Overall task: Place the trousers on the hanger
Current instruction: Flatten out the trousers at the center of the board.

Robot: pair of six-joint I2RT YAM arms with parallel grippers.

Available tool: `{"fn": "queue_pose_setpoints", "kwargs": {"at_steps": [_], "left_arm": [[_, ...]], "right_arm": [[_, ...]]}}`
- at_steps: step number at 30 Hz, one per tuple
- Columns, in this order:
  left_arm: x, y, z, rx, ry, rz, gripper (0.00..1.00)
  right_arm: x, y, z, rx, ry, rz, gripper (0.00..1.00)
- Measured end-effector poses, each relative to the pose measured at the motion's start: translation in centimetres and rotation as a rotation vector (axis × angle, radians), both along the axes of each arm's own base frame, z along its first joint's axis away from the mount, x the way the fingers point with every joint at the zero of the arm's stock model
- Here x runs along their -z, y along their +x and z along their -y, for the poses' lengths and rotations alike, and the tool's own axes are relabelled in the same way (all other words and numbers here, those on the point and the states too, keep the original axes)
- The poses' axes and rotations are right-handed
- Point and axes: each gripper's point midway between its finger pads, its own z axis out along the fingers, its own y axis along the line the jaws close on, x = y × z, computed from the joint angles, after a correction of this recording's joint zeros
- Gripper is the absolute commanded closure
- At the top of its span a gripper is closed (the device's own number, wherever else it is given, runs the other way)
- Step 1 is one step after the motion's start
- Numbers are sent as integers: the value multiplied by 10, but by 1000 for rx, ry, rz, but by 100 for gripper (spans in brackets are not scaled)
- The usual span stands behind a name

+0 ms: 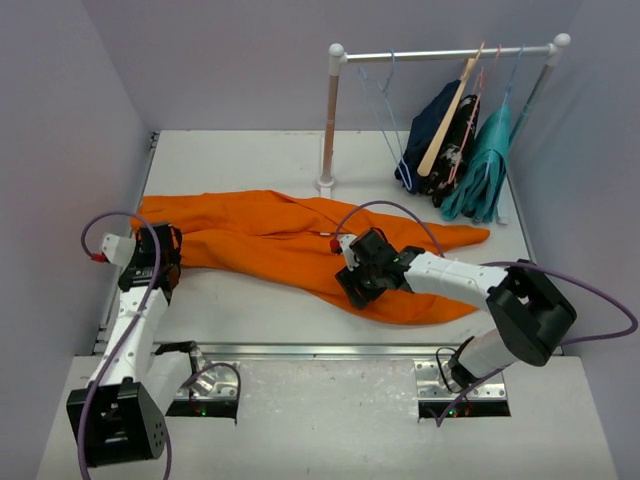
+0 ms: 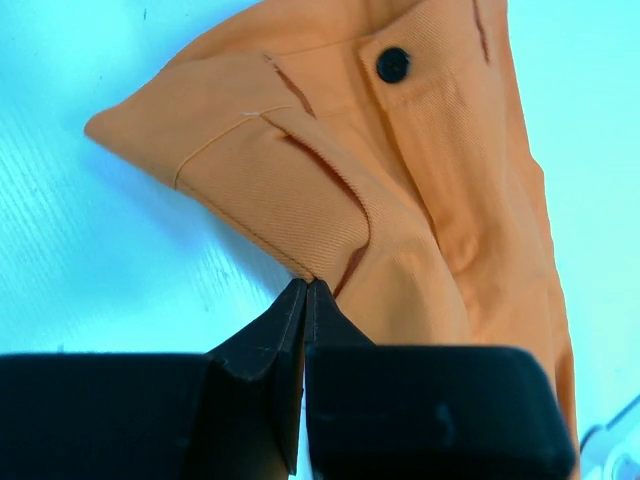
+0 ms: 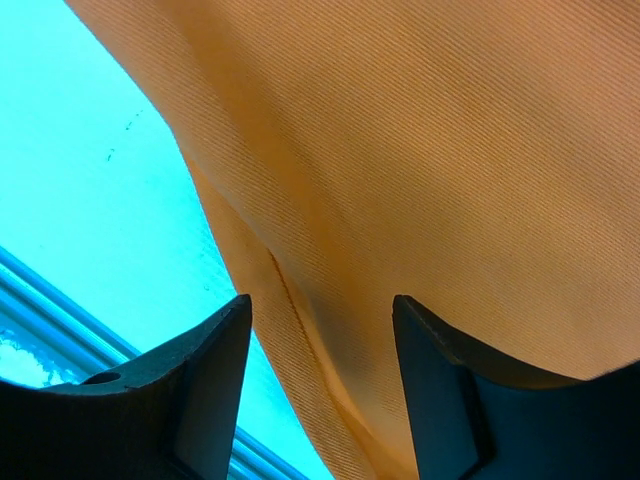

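Trousers: the trousers (image 1: pixel 270 235) are bright orange, soft and plain, lying flat across the table (image 1: pixel 250 320) with the waist to the left and both long legs running right.
Waist detail: the left wrist view shows a folded waistband corner, a dark button (image 2: pixel 392 64) and a slit pocket. The corner stands a little off the surface and casts a shadow.
Legs: one leg reaches toward the back right and the other angles toward the near right.
Left gripper: the left gripper (image 2: pixel 307 290) has its fingers clenched tight, the tips pinching the waistband's lower edge.
Right gripper: the right gripper (image 3: pixel 320 305) has its fingers spread wide and is not clamped. It is over the nearer leg, with a fold of cloth running between them.
Hanger: the hanger (image 1: pixel 385 115), thin pale blue wire, hangs bare on the rail (image 1: pixel 440 54) at the back right, well apart from both grippers.
Rack neighbours: a wooden hanger (image 1: pixel 450 110), a navy garment (image 1: pixel 425 125) and a teal garment (image 1: pixel 480 170) hang to the right of it.
Edges: the waist lies near the table's left edge. The farther leg's tip ends near the teal garment's hem. The rack post (image 1: pixel 330 120) stands just behind the trousers.
Open room: there are bare strips of table in front of the trousers and behind the waist.
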Motion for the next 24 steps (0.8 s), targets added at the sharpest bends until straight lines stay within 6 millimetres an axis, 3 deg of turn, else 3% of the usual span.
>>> {"fn": "queue_pose_setpoints", "kwargs": {"at_steps": [6, 15, 17, 20, 24], "left_arm": [[-12, -18, 0, 10, 26, -15, 100], [-9, -46, -18, -119, 82, -130, 100], [-10, -56, -26, -173, 102, -164, 100], [-22, -56, -36, -227, 114, -173, 100], [-43, -49, -49, -277, 129, -141, 100]], "right_arm": [[-6, -6, -13, -62, 15, -9, 40], [-3, -32, -110, -403, 6, 51, 43], [-1, -29, -125, -430, 7, 62, 43], [4, -12, -140, -418, 0, 76, 43], [18, -3, -138, -398, -10, 42, 44]]}}
